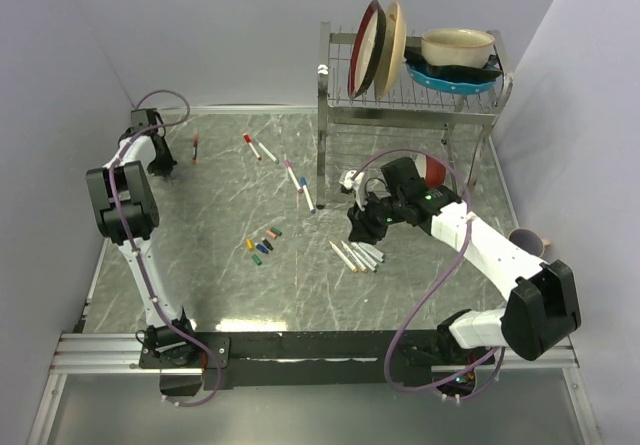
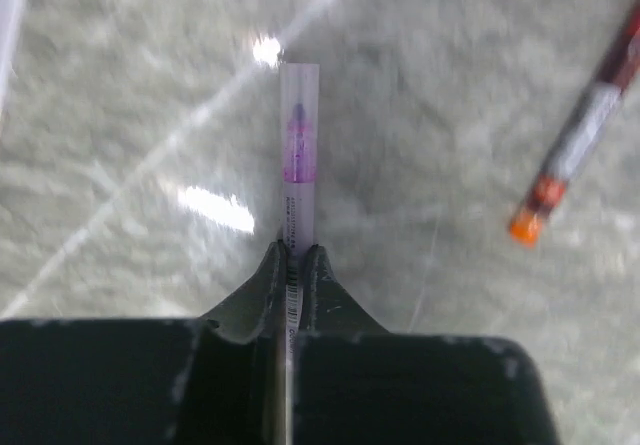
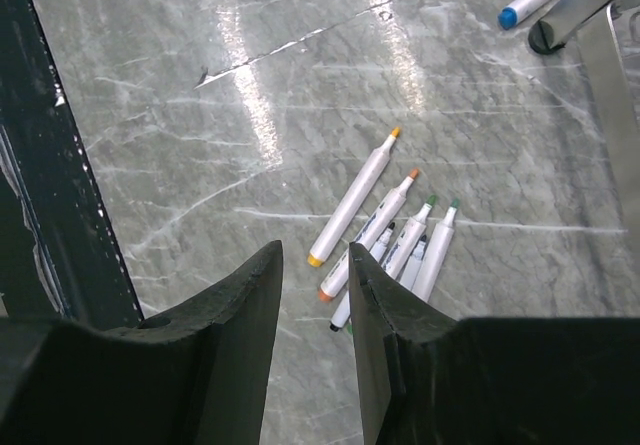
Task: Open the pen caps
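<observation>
A purple-tipped pen is pinched tight by the left tool, the loose pen caps are laid together in the middle of the surface, and the right tool is held slightly spread and empty above some open pens.

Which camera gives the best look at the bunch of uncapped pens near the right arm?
Right wrist: the uncapped pens lie large, tips distinct. Top external shows them tiny; left wrist misses them.
</observation>
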Robot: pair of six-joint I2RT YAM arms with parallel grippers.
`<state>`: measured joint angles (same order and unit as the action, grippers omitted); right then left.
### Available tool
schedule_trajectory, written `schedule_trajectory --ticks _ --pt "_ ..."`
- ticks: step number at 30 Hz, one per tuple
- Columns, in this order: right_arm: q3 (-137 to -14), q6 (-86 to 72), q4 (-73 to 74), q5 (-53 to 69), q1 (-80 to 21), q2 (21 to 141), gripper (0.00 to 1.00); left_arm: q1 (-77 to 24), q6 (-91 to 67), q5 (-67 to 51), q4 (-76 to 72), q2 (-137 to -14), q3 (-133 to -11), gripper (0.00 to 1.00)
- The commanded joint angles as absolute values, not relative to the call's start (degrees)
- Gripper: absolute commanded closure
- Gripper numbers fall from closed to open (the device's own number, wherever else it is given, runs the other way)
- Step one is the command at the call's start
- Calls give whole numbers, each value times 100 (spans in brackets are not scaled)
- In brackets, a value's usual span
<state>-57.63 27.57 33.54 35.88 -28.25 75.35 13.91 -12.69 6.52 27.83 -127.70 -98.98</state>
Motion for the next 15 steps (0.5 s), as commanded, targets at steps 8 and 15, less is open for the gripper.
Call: schedule_trajectory --ticks 8,15 --pt "-5415 2813 2928 4279 -2672 6434 59 1441 -2363 -1176 1489 -9753 -6964 99" --pt "-5343 2786 2610 4360 -2716 6066 58 1267 -3681 -2495 45 -7254 -4564 99"
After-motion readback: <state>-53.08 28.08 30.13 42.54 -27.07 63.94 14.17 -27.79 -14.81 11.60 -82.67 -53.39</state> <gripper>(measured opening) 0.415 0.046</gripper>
